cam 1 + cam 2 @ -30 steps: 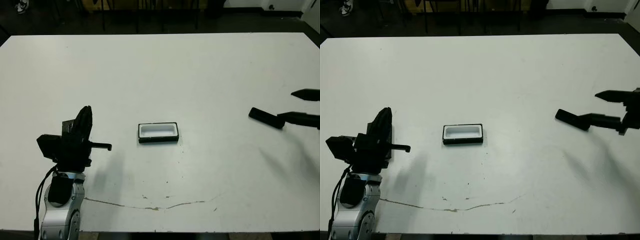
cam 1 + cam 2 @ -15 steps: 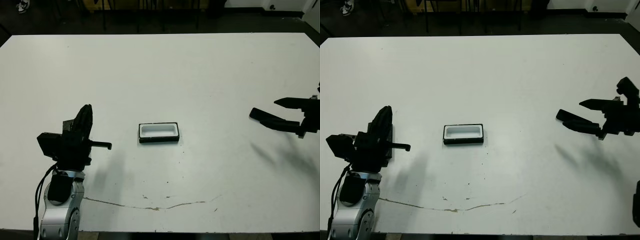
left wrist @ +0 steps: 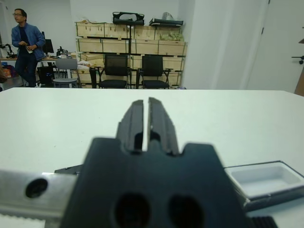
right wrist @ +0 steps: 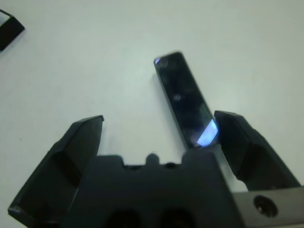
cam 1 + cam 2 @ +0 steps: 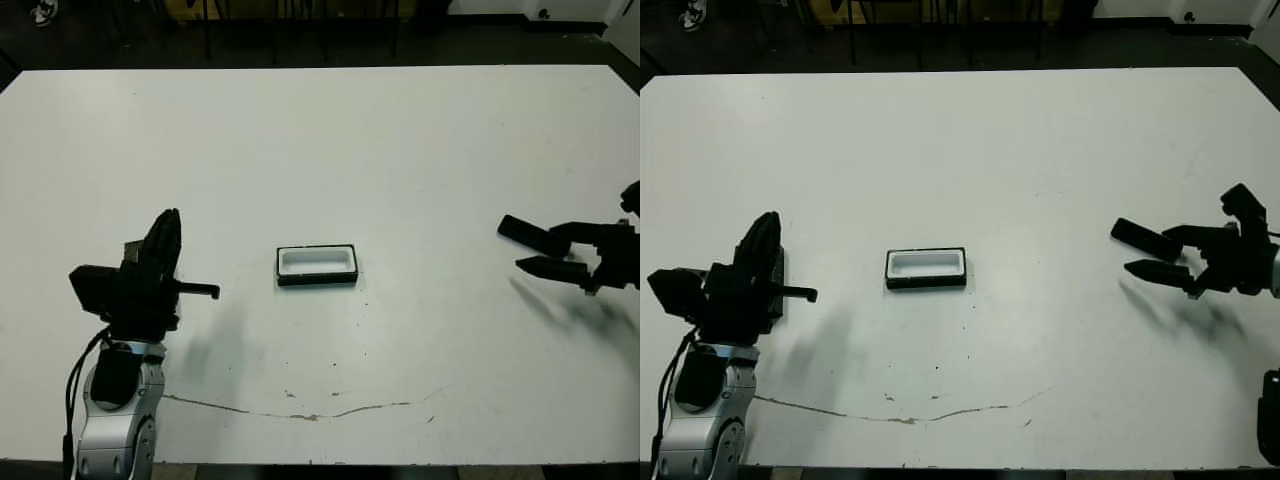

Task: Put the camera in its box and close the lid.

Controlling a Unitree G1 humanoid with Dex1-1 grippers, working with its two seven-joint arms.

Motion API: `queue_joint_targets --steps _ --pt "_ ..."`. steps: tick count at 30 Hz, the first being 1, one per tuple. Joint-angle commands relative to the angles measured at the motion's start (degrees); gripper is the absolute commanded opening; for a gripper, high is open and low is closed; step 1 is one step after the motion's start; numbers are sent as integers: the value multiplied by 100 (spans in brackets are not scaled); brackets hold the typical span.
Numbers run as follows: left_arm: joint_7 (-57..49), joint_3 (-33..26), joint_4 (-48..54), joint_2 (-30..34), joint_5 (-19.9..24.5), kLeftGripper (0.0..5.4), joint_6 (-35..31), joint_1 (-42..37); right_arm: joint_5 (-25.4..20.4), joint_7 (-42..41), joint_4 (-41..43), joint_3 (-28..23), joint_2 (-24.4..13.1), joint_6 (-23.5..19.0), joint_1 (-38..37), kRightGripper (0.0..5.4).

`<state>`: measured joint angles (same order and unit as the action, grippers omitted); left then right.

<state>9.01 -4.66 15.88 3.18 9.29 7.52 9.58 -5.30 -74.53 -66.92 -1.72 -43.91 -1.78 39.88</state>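
While the box [image 5: 317,265] sits near the middle of the white table [image 5: 330,140], its white lining exposed and nothing inside it, the camera [image 5: 1146,239] lies flat on the tabletop close to the right edge, well apart from the box.

The right gripper [image 5: 1168,251] reaches in from the right edge with its two black fingers spread apart and grasping nothing. In the right wrist view the camera [image 4: 185,99] lies on the table between the spread fingers [image 4: 78,147], much closer to one finger than to the other; its near end runs beside that finger's tip, and whether the two touch cannot be told. A bright reflection shows on the camera's glossy top face at that end.

The left gripper [image 5: 208,291] is held above the table near the left edge, level with the box and well apart from it. In the left wrist view its fingers [image 3: 134,121] are pressed almost together with only a thin slit between them, and they hold nothing. The same view shows the box [image 3: 265,180] off to one side of the gripper body.

Beyond the far edge of the table, the left wrist view shows office chairs [image 3: 114,71], stacked wooden crates [image 3: 128,45] and a person [image 3: 27,47] standing at the back of the room.
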Motion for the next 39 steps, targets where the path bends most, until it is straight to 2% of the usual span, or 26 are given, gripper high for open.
queue_joint_targets --steps 1,10,16,18,23,29,39 --pt "13 -11 -88 116 -95 0 -58 58 62 89 -60 -30 78 -56 -153 539" --pt "49 -3 -118 118 -87 0 -22 71 122 118 -196 -62 102 -12 -214 539" --pt "82 2 -174 109 -85 0 41 58 139 982 -44 -96 225 -417 -250 529" --pt "88 4 -178 108 -89 0 48 62 120 1390 44 -139 337 -562 -286 506" --pt "51 1 -125 84 -91 0 -6 88 160 1928 349 -117 519 -131 -528 419" --pt "75 -9 -159 98 -97 0 53 84 186 1710 117 -82 560 -28 -446 313" --pt "7 -20 -62 93 -81 0 -96 91 701 1191 -104 550 343 -55 -179 134"
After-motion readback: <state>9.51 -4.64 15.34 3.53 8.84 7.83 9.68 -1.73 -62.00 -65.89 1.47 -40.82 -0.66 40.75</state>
